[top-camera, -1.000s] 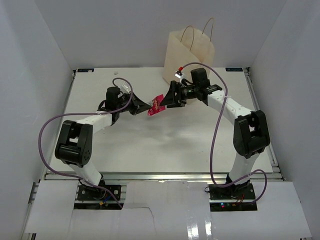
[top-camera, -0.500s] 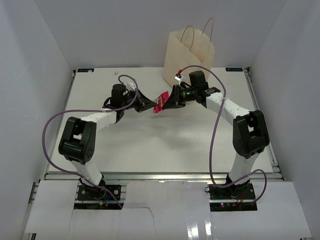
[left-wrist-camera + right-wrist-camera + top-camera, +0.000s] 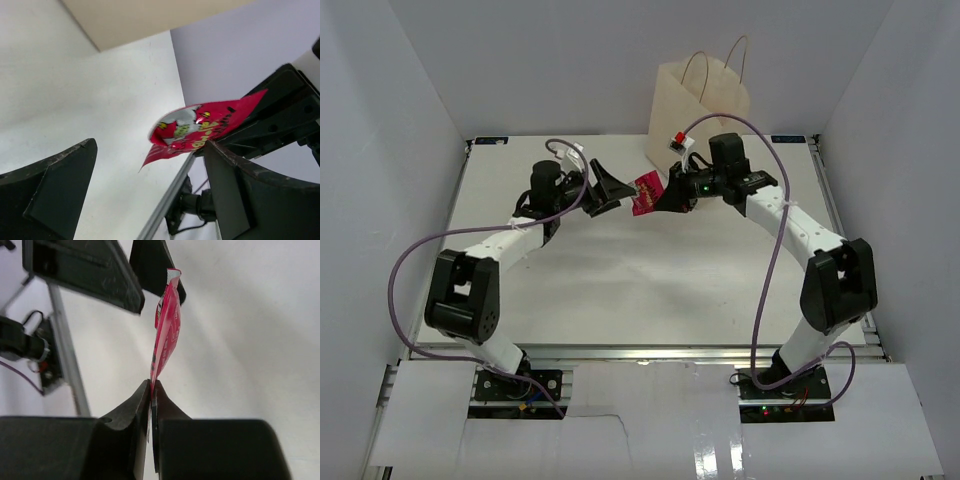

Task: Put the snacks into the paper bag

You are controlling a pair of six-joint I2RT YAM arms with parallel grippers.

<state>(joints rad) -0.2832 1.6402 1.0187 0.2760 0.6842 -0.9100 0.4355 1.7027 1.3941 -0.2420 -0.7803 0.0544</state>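
A small red snack packet [image 3: 645,193] hangs in the air above the table's back half. My right gripper [image 3: 667,194] is shut on its right edge; the right wrist view shows the packet [image 3: 167,330] edge-on, pinched between the closed jaws [image 3: 151,386]. My left gripper [image 3: 610,189] stands wide open just left of the packet, fingers apart from it. In the left wrist view the packet [image 3: 200,129] floats beyond the spread fingers [image 3: 150,147], near the right one. The cream paper bag [image 3: 700,100] stands upright behind, handles up. No other snacks show.
White walls enclose the white table [image 3: 620,280] on three sides. The bag's lower wall [image 3: 150,15] fills the top of the left wrist view. Purple cables loop over both arms. A metal rail [image 3: 640,350] runs along the table's near edge.
The left gripper, shut on the packet a second ago, has opened and let go. The right gripper closed on the packet and now carries it alone, slightly nearer the bag.
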